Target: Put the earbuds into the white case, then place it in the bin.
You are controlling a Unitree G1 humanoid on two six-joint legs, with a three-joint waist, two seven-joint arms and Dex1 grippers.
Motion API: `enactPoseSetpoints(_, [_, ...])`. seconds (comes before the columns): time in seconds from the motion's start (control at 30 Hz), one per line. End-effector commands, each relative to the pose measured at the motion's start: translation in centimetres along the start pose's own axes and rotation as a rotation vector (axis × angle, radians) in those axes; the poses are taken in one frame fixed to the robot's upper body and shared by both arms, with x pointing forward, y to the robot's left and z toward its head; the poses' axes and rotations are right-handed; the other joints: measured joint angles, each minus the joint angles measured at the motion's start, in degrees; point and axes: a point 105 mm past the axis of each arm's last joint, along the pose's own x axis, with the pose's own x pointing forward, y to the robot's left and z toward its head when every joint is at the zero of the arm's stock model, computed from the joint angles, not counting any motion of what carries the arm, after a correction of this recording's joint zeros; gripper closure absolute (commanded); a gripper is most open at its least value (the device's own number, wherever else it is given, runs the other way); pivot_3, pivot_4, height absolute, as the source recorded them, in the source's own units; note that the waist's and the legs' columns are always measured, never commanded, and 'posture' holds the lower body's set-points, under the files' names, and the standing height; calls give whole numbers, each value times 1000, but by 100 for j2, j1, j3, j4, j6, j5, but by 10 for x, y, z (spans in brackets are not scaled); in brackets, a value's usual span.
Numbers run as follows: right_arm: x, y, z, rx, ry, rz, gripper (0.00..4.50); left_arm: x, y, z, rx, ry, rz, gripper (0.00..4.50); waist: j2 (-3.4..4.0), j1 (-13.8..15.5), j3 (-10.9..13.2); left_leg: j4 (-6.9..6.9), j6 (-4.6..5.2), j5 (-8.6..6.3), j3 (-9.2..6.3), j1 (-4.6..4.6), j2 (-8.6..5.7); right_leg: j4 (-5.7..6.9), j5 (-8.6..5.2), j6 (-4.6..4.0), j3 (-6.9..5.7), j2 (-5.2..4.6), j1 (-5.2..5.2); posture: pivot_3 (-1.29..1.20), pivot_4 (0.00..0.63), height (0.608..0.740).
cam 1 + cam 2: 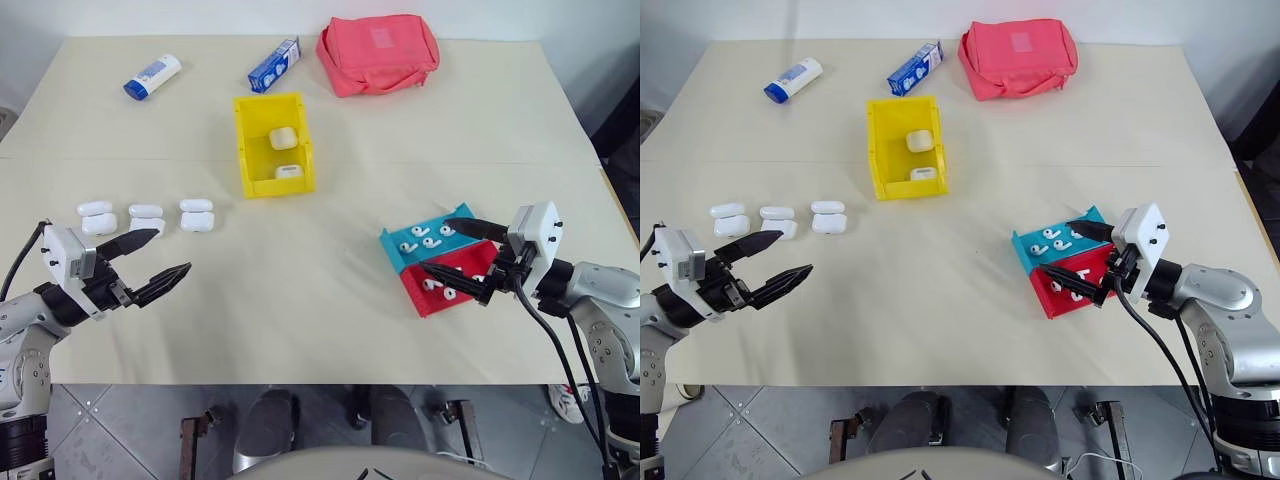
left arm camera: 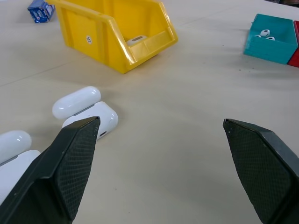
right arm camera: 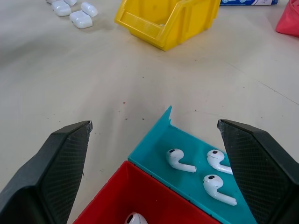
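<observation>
Left tool (image 1: 158, 262): fingers spread wide, nothing between them, poised above the bench (image 1: 320, 300) at its near left edge.

Just beyond it, three white cases (image 1: 146, 217) lie in a row on the bench, each with its lid swung open. No earbud is visible in any of them.

Far left: a white bottle with a blue cap (image 1: 152, 77) lies on its side. Further right, a small blue and white carton (image 1: 274, 65) also lies flat.

Centre, toward the far side: the yellow bin (image 1: 247, 150) stands upright. It holds two closed white cases (image 1: 283, 138), one at the far end and one at the near end, apart from each other.

Behind and right of the bin: a pink fabric pouch (image 1: 378, 52), closed; contents cannot be determined.

Right, near side: a teal tray (image 3: 159, 140) and a red tray (image 3: 112, 196) sit side by side, walls touching, the teal one further from the robot. The teal tray holds several loose earbuds (image 3: 180, 160); three are plainly seen in the right wrist view. The red tray holds more earbuds (image 1: 433, 285); their exact count cannot be determined.

Right tool (image 1: 455, 250): fingers spread wide and empty, held over the two trays. Whether it touches either tray cannot be determined.
</observation>
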Motion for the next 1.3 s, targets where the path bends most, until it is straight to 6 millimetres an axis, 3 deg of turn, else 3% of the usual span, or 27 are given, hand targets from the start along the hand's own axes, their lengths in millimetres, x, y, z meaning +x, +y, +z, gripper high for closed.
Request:
enactPoseSetpoints(0.03, [-2, -4, 11, -40, -29, -14, 0, -2, 2, 10, 38, -37, 6, 12, 1, 0, 0, 0, 0, 0, 0, 0, 0, 0, 0, 0, 0, 0, 0, 0, 150, 740])
enactPoseSetpoints(0.23, [3, -4, 14, -39, -44, -2, 0, -3, 12, 12, 37, -28, 84, 12, 0, -2, 0, 0, 0, 0, 0, 0, 1, 2, 0, 0, 0, 1, 0, 0, 150, 740])
enactPoseSetpoints(0.37, [7, -5, 16, -45, -54, 25, 0, -20, 16, 12, 31, 10, 148, 12, -3, -22, -1, -1, 0, -1, 5, 3, 1, 1, 1, 0, 4, 2, -1, 0, 150, 740])
enactPoseSetpoints(0.53, [11, -14, 23, -60, -70, 52, 0, -65, 13, -1, -8, 132, 216, 12, -2, -46, 6, -3, -2, -6, 22, 16, 14, 0, 0, -1, 19, 10, -6, 0, 150, 740])
enactPoseSetpoints(0.7, [13, -23, 28, -122, -63, 74, 0, -98, 4, -14, -67, 213, 275, 12, 1, 1, 19, -3, -9, -22, 30, 30, 29, -15, -9, -19, 26, -1, -14, 0, 150, 740])
enactPoseSetpoints(0.83, [14, -21, 34, -176, -97, 153, 0, -108, 0, -18, -108, 236, 318, 12, -12, 8, 24, -2, -11, -25, 33, 28, 33, -10, -12, -23, 29, -2, -21, 0, 150, 740])
enactPoseSetpoints(0.97, [16, -21, 35, -200, -92, 203, 0, -109, 2, -18, -91, 226, 348, 12, -13, -7, 24, -2, -11, -25, 33, 27, 34, -8, -12, -25, 31, -2, -23, 0, 150, 740])
enactPoseSetpoints(1.1, [22, -22, 38, -205, -102, 210, 0, -92, 3, -6, -40, 197, 354, 12, -15, -14, 24, -2, -15, -27, 42, 28, 36, -5, -11, -26, 37, -3, -28, 0, 150, 740])
enactPoseSetpoints(1.3, [26, -4, 47, -240, -109, 339, 0, -27, 6, 27, -18, 199, 333, 12, -20, 45, 29, 3, -24, -24, 37, 30, 35, 2, -7, -31, 36, -1, -23, 0, 150, 740])
